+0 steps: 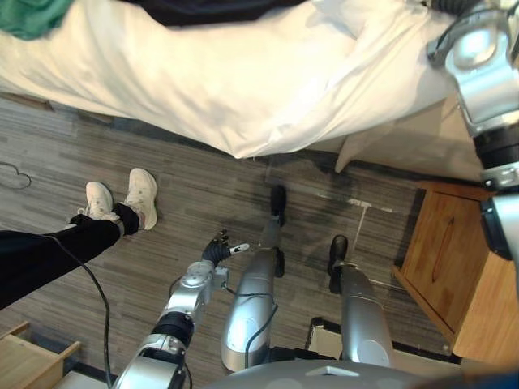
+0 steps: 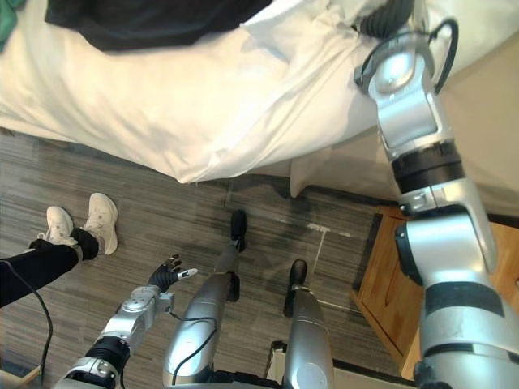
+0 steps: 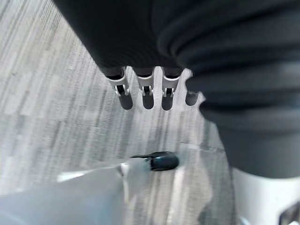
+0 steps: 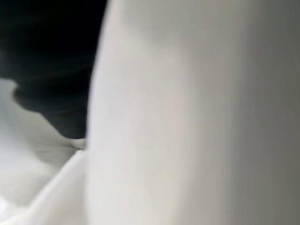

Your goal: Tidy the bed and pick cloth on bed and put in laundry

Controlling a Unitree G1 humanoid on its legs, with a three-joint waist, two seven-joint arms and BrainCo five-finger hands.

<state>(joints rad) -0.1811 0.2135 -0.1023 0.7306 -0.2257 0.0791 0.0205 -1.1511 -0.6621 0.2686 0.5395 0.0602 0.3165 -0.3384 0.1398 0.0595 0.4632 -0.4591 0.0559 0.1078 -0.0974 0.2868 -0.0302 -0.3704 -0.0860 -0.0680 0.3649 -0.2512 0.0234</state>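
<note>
- The bed [image 1: 381,150] runs across the top of the head views, its far side cut off by the frame edge.
- A white duvet [image 1: 243,81] covers the bed, rumpled, with one corner drooping over the near edge toward the grey plank floor [image 1: 203,186].
- The black cloth [image 2: 146,20] lies on the duvet at the top edge. Just its near part is visible, so its full shape cannot be made out.
- A green cloth [image 1: 32,16] sits on the bed at the far left corner, also cropped.
- The right arm [image 2: 413,121] reaches up over the bed beside a raised white fold [image 2: 316,32], which may be a pillow or bunched cover.
- The right hand [image 2: 388,18] shows as a dark ribbed cover at the top edge, and the rest is cut off. Whether it grips anything cannot be told.
- The right wrist view is pressed close to white fabric [image 4: 164,117]. A dark patch [image 4: 47,51] beside it is too blurred to identify.
- The left hand [image 1: 219,247] hangs low over the floor, well apart from the bed. Its fingers [image 3: 147,96] are relaxed, the thumb [image 3: 161,161] is spread apart from them, and it holds nothing.
- A person's legs in black trousers [image 1: 49,247] and white sneakers [image 1: 122,198] enter from the left, and the rest of the person is out of frame.
- A wooden nightstand [image 1: 446,259] stands on the right, partly behind the right arm.
</note>
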